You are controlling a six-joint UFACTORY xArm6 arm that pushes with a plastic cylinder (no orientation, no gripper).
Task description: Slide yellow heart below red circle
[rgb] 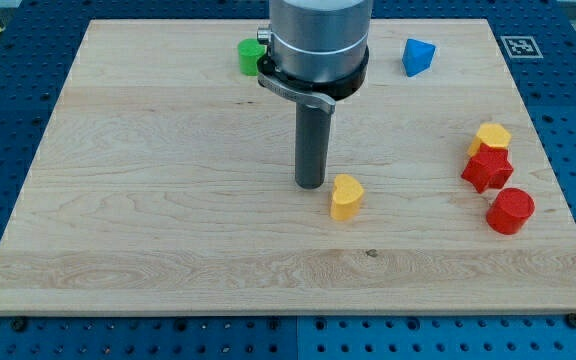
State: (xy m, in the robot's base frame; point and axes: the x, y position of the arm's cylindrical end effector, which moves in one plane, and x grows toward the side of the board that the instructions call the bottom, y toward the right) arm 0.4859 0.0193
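My tip is the bottom end of a dark rod. It has no hand, so it cannot open, close or hold anything. It can only push. Right now it stands on the wooden board, near the middle.

The yellow heart sits just beside my tip, at about 4 o'clock from it. I cannot tell if they touch, but the gap is tiny if there is one.

The red circle is far off near the board's edge, at about 3 o'clock from the heart. The spot below it is bare board, close to the 5 o'clock corner.

Just above the red circle, at 11 o'clock, is a red star. A second yellow block touches the star's top. A blue block sits far away at 1 o'clock from my tip. A green block peeks out behind the arm at 11 o'clock.

The heart looks small, hard and light. I think it will slide easily on the smooth wood. Its sides are curvy, so a push off to one side may make it spin or slip away. I would push on the middle of its 9 o'clock side, slowly. It must not bump the red circle or fall off the edge.
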